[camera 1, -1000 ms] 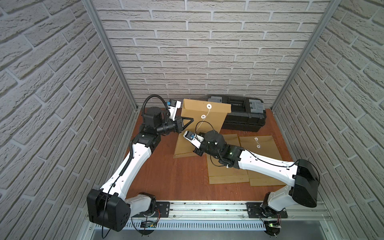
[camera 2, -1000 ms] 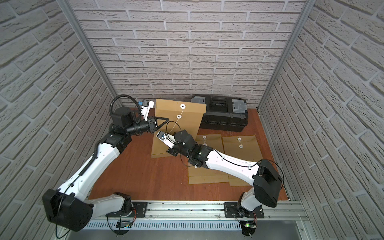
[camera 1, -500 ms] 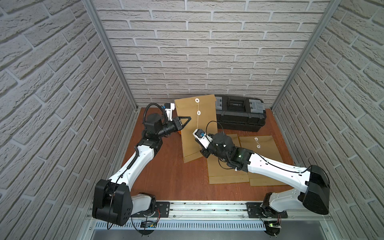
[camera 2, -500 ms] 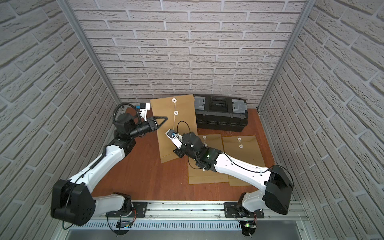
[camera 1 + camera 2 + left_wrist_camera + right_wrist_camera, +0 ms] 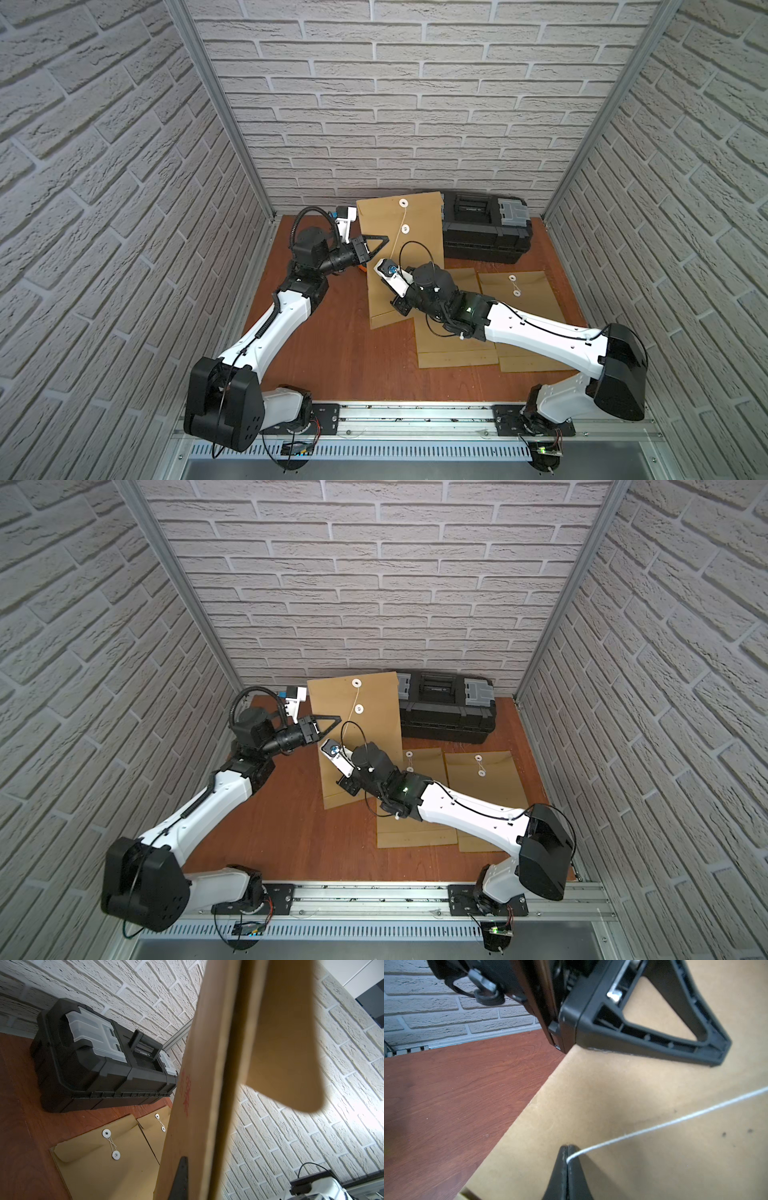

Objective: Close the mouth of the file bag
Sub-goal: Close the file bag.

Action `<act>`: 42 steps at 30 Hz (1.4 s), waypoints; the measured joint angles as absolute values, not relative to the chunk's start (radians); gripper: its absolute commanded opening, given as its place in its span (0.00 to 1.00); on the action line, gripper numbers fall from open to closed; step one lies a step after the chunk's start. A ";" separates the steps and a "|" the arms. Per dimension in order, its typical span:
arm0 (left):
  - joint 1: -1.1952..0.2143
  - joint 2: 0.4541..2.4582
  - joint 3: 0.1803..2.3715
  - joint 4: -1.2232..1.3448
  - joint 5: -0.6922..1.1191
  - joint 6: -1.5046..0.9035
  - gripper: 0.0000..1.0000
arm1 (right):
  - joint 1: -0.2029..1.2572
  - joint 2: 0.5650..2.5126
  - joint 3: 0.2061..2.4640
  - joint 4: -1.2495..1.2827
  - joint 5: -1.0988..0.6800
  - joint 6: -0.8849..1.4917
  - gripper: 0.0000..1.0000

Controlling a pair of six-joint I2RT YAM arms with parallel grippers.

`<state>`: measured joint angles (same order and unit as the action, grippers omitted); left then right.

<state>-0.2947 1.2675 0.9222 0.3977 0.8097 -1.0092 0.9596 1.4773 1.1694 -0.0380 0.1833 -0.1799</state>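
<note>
The file bag (image 5: 422, 220) (image 5: 374, 700) is a brown paper envelope, raised off the table and leaning. My left gripper (image 5: 384, 240) (image 5: 337, 719) (image 5: 188, 1160) is shut on its left edge. In the left wrist view the bag is edge-on, and its mouth flap (image 5: 286, 1059) hangs a little away from the body. A white string (image 5: 400, 232) (image 5: 664, 1124) runs from the upper white disc (image 5: 403, 203) past the lower disc (image 5: 405, 228) down to my right gripper (image 5: 567, 1157). That gripper is shut on the string's end. In both top views its tips are hidden under the wrist camera (image 5: 388, 270).
A black toolbox (image 5: 484, 228) (image 5: 99, 1057) stands against the back wall, right of the raised bag. Two more brown file bags (image 5: 453, 345) (image 5: 519, 307) lie flat on the wooden table under my right arm. Brick walls close in three sides.
A second ago the bag was bent over at the back; it now stands taller and flatter. My right gripper has barely moved and still holds the string. The left arm has shifted slightly.
</note>
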 measured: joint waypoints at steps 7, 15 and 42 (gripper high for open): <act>-0.298 1.267 0.923 0.398 0.835 -1.007 0.00 | 0.959 1.487 1.174 -0.071 0.167 -0.191 0.03; -0.305 1.267 0.925 0.401 0.862 -1.009 0.00 | 0.931 1.506 1.174 -0.109 0.142 -0.196 0.03; -0.309 1.267 0.932 0.467 0.903 -1.070 0.00 | 0.720 1.515 1.066 -0.015 0.058 -0.189 0.03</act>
<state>-0.3088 1.2671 0.9321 0.4671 0.9031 -1.0702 0.7204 1.5150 1.0657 -0.0151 0.0578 -0.1894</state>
